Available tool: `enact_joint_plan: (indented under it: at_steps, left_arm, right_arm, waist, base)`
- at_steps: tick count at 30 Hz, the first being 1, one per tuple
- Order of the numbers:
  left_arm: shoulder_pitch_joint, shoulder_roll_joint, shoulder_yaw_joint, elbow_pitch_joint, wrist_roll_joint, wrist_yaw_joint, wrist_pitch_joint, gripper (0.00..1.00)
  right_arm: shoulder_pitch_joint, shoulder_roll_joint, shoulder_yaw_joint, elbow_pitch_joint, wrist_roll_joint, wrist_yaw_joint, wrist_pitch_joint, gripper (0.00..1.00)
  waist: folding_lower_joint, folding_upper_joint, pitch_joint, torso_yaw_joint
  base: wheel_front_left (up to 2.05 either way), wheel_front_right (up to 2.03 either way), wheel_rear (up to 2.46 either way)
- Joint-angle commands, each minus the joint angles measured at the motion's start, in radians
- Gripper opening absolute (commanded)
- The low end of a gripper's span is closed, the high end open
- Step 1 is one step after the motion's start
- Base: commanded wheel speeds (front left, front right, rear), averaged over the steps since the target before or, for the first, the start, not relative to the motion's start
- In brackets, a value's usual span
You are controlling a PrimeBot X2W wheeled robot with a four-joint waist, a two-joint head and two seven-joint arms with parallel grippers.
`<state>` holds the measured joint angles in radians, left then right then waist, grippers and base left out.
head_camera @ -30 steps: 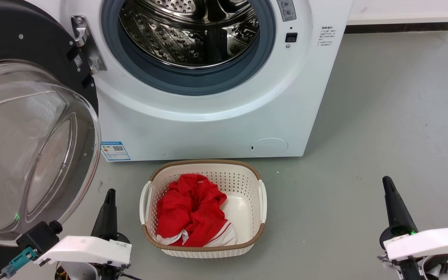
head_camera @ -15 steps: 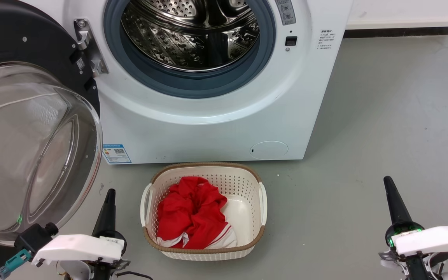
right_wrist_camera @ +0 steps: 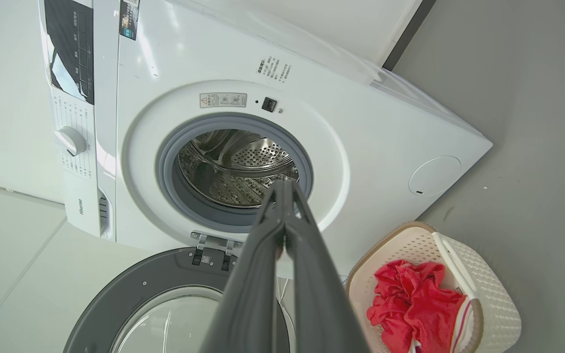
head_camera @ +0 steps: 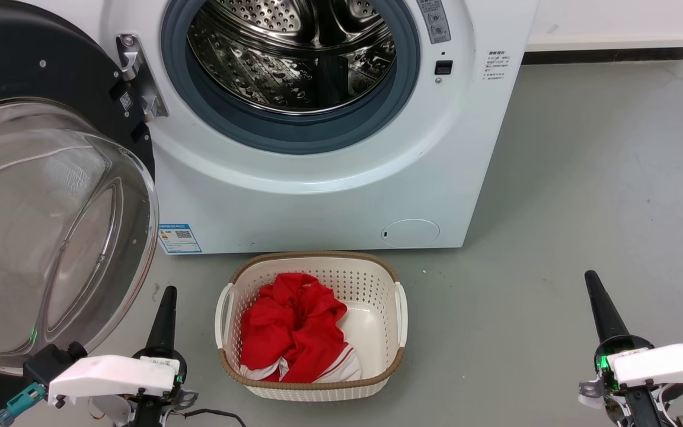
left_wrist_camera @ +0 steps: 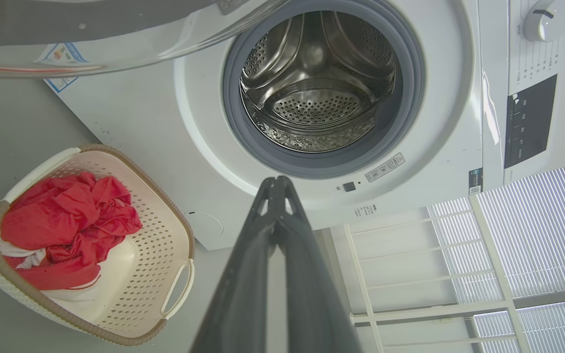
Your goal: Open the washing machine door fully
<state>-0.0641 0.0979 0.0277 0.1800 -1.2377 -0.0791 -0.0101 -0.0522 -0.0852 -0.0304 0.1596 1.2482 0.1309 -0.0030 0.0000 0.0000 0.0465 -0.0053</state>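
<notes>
Well, your washing machine door (head_camera: 21, 59) stands wide open; left gripper (head_camera: 168, 293) and right gripper (head_camera: 591, 279), fingers together, empty. Likely done, just hold clear.

I seem to be working in a laundry area. A white front-loading washing machine (head_camera: 318, 196) with a steel drum (head_camera: 294, 53) stands on a bare grey floor (head_camera: 584, 178). Just in front of it sits a perforated laundry basket (head_camera: 312, 256) holding a red garment (head_camera: 291, 332). Behind the machine runs a white wall (head_camera: 614, 18) with a dark skirting strip (head_camera: 602, 56), and slatted window blinds (left_wrist_camera: 532, 235) hang near it. I cannot tell whether it is a home or a test room.
</notes>
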Motion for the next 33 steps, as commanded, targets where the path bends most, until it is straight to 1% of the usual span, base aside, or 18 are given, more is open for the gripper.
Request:
enact_joint_plan:
  at_steps: [1,18,33]
  left_arm:
    - [-0.017,0.001,0.004,-0.003,-0.02,-0.007,0.006,0.0]
    - [-0.031,-0.01,0.026,0.024,-0.169,-0.026,0.043,0.0]
    - [-0.038,-0.02,0.041,0.043,-0.275,-0.039,0.072,0.0]
  right_arm:
    - [-0.021,-0.004,-0.004,-0.001,0.023,0.0,0.004,0.0]
    - [-0.037,-0.002,-0.018,0.031,0.17,0.0,0.035,0.0]
    - [-0.046,0.002,-0.03,0.057,0.278,0.0,0.057,0.0]
  waist:
    - [0.0,0.0,-0.001,0.0]
    - [0.0,0.0,-0.015,0.002]
    - [0.0,0.0,-0.027,0.003]
  base:
    - [0.0,0.0,0.0]
    - [0.0,0.0,0.0]
    - [0.0,0.0,0.0]
